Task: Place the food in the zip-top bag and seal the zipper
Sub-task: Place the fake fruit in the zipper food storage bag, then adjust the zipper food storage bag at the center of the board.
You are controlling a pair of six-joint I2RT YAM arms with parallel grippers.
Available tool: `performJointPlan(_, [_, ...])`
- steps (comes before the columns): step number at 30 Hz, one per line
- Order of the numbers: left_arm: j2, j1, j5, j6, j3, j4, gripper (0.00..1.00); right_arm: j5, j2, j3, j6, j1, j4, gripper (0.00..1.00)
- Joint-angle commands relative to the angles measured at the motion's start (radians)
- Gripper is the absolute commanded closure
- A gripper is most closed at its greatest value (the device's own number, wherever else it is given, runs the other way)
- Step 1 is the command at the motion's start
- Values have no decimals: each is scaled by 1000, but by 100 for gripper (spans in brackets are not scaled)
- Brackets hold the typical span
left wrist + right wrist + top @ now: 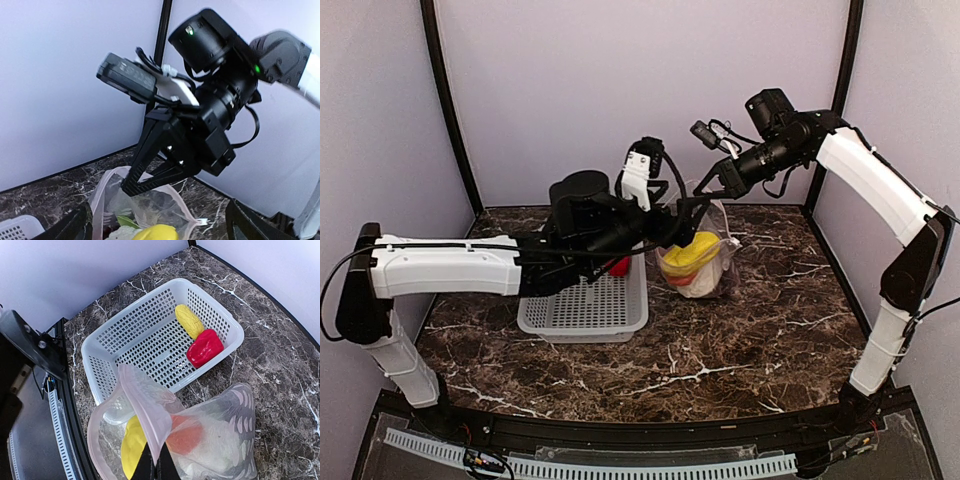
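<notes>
My right gripper is clamped shut on the mouth edge of the zip-top bag. It pinches a fold of the zipper strip, so that side is lifted and the mouth gapes. The bag stands on the marble table toward its far edge, right of the middle, just beside the right wall of the white basket. Inside the bag I can see a yellow piece, an orange-red piece and something pale beneath them. My left gripper hangs close above the bag's mouth on the basket side, its fingers spread wide with nothing between them. From its wrist view the yellow piece lies right below. Two pieces of food lie in the basket near its far right corner: a yellow corn-like piece and a red piece, touching each other.
</notes>
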Motion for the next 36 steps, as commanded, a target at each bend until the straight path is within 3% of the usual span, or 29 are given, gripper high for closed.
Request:
performJointPlan(1, [-129, -10, -107, -375, -16, -247, 12, -11, -20, 6, 5, 8, 35, 100])
performJointPlan(4, [-159, -11, -91, -593, -113, -260, 23, -9, -5, 20, 5, 9, 36, 100])
performJointPlan(6, [-149, -10, -84, -649, -132, -271, 26, -1, 6, 27, 4, 9, 36, 100])
performJointPlan(10, [-101, -10, -92, -671, -84, -346, 32, 3, 21, 31, 4, 11, 33, 100])
performJointPlan(15, [-69, 27, -86, -743, -113, -291, 42, 20, 13, 19, 0, 21, 35, 100])
performJointPlan(18, [-47, 56, -43, -790, -106, -300, 56, 22, 7, 6, -1, 25, 40, 100])
performJointPlan(23, [-25, 68, -25, -772, -79, -308, 83, 43, 4, -5, -6, 27, 43, 100])
performJointPlan(27, [5, 76, 1, -694, 32, -340, 98, 165, 13, 50, -1, 14, 25, 100])
performJointPlan(30, [65, 85, 42, -588, 246, -388, 99, 332, 37, 209, -8, -37, -3, 100])
performJointPlan(32, [106, 83, 80, -498, 354, -393, 99, 501, -4, 211, -65, -48, 78, 100])
performJointPlan(36, [154, 107, 46, -501, 383, -397, 99, 579, -24, 143, -138, -47, 91, 100])
